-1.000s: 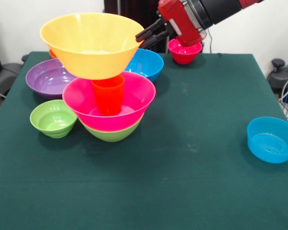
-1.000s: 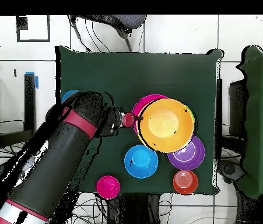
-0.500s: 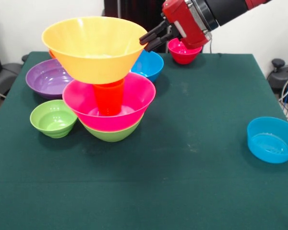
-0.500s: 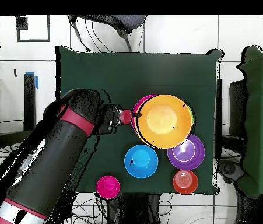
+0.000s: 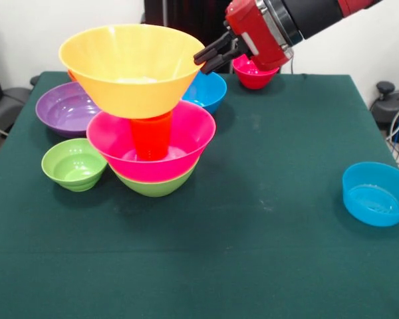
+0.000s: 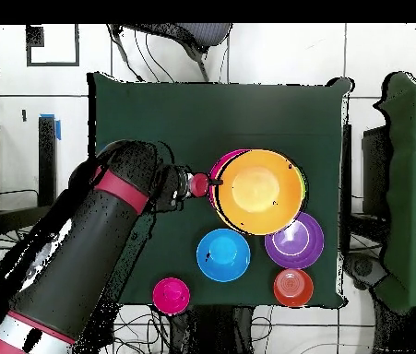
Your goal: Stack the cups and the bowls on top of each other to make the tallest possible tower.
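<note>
The gripper grips the rim of the large orange bowl (fingers closed on its edge), which is held over the orange cup in the pink bowl, green bowl lowest

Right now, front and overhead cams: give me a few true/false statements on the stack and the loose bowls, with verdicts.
1. The big orange bowl sits on the orange cup. False: the gripper holds the bowl over the cup.
2. The cup stands directly on the table. False: it stands inside the pink bowl, which nests in a green bowl.
3. The gripper is clamped on the purple bowl. False: it is up by the big orange bowl's rim, apart from the purple bowl.
4. A blue bowl sits alone, away from the stack. True.
5. The small green bowl is upside down. False: it stands upright, opening up.
</note>
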Robot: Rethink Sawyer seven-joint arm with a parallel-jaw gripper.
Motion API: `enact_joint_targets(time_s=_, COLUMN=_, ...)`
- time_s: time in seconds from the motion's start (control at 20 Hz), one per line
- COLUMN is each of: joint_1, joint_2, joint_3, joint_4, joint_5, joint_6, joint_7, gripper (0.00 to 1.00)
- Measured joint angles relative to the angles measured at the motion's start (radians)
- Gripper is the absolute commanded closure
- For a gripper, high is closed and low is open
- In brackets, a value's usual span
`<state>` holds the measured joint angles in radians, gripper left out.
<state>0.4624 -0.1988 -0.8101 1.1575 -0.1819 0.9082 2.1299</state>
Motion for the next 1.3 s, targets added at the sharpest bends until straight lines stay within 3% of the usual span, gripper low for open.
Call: enact_joint_targets(time_s=1.3, joint_1=0.034, joint_2=0.041, joint_3=0.0, joint_4=-0.035, joint_5=0.002, joint_6=0.0, joint_7=0.047, gripper=1.0)
